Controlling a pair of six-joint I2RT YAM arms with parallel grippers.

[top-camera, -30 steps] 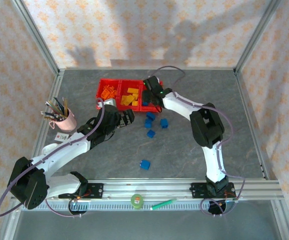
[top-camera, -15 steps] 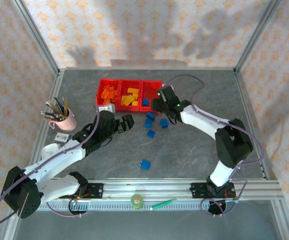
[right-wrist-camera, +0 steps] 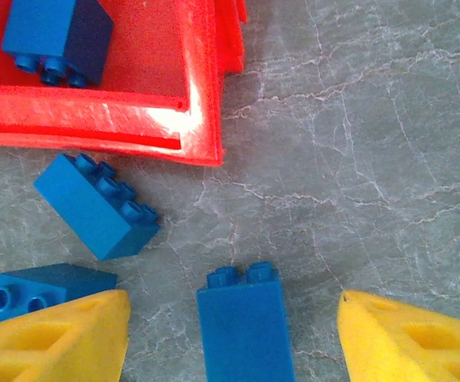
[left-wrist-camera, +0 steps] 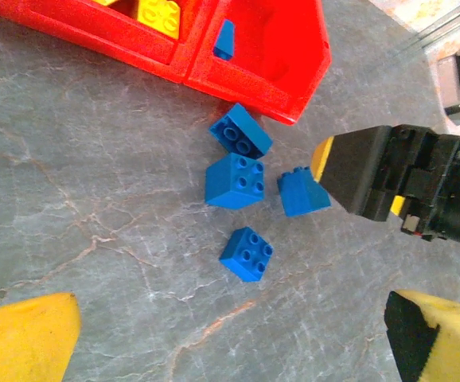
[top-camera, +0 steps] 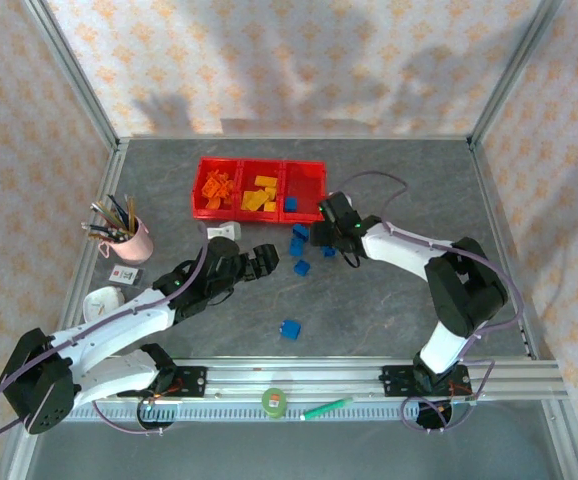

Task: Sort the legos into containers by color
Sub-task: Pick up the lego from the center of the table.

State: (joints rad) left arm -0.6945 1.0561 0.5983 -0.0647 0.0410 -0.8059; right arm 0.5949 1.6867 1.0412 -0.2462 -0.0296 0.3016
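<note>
Three red containers (top-camera: pixel 259 161), joined in a row, stand at the far side of the surface (top-camera: pixel 399 300). The left compartment holds orange legos (top-camera: pixel 216 187), the middle compartment holds yellow legos (top-camera: pixel 261 193), and the right compartment holds a single blue brick (right-wrist-camera: pixel 55 36). Four loose blue bricks (left-wrist-camera: pixel 234 181) lie clustered on the surface just in front of the right compartment. A fifth blue brick (top-camera: pixel 289 329) lies well apart, nearer the arm bases.

The right pincer (right-wrist-camera: pixel 234 296) is spread wide and grips nothing. One cluster brick (right-wrist-camera: pixel 244 334) sits between its fingers, with a clear gap on each side. The left pincer (left-wrist-camera: pixel 231 306) is wide open and empty, positioned near the cluster on its left side. A pink cup of pencils (top-camera: pixel 129 238) stands near the left edge.
</note>
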